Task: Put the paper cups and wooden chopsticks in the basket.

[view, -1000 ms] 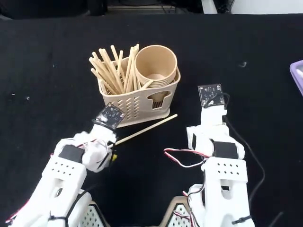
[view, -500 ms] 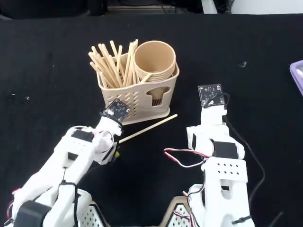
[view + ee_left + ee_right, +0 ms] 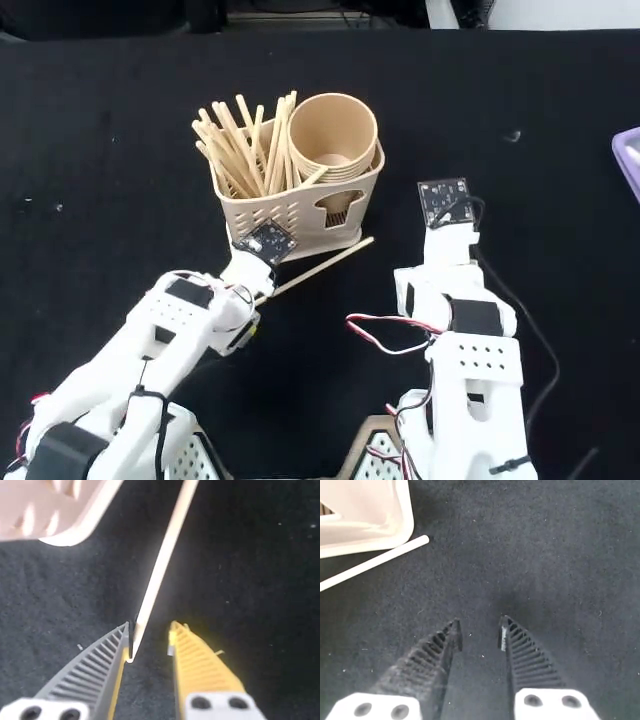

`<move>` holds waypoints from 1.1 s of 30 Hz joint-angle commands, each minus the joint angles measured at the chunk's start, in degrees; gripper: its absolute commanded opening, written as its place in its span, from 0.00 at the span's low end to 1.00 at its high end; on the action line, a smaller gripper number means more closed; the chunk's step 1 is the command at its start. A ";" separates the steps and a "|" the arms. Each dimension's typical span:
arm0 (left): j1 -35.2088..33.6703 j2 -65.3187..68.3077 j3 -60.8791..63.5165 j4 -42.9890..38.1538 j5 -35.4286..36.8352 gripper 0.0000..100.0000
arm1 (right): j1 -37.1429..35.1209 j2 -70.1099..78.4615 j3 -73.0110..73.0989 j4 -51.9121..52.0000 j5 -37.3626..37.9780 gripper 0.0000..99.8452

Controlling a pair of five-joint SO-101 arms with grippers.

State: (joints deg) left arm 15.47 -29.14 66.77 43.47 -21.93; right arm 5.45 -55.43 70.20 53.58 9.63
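One chopstick [image 3: 320,263] left to load, just beside the basket [image 3: 285,212] — cups [image 3: 330,135] already in — your left gripper [image 3: 149,640] parted around its end, right gripper [image 3: 480,630] parted, empty.

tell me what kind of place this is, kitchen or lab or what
Most likely a robotics lab bench, not a kitchen: a left arm and right arm side by side at a black-covered table, with a basket of chopsticks and paper cups staged on it.
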 commanded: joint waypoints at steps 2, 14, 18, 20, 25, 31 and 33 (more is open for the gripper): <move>0.13 -4.66 2.86 -0.44 -0.62 0.05 | 1.14 -0.57 -0.22 -1.23 0.00 0.13; 1.89 -25.58 6.37 18.90 -3.96 0.03 | 1.14 -0.57 -0.22 -1.23 0.00 0.13; 6.64 -33.23 7.78 27.60 -11.96 0.03 | 1.14 -0.57 -0.22 -1.23 0.00 0.13; 7.52 -35.87 9.36 28.13 -16.18 0.03 | 1.14 -0.57 -0.22 -1.23 0.00 0.13; 11.65 -37.98 14.37 27.87 -22.24 0.03 | 1.23 -0.57 -0.22 -1.23 0.00 0.13; 11.38 -38.33 13.85 27.43 -18.55 0.20 | 1.23 -0.57 -0.22 -1.23 0.00 0.13; 11.38 -38.07 11.82 26.37 -16.09 0.21 | 1.23 -0.57 -0.22 -1.23 0.00 0.13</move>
State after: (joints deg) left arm 26.46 -67.12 80.75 70.46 -41.89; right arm 5.45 -55.43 70.20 53.58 9.63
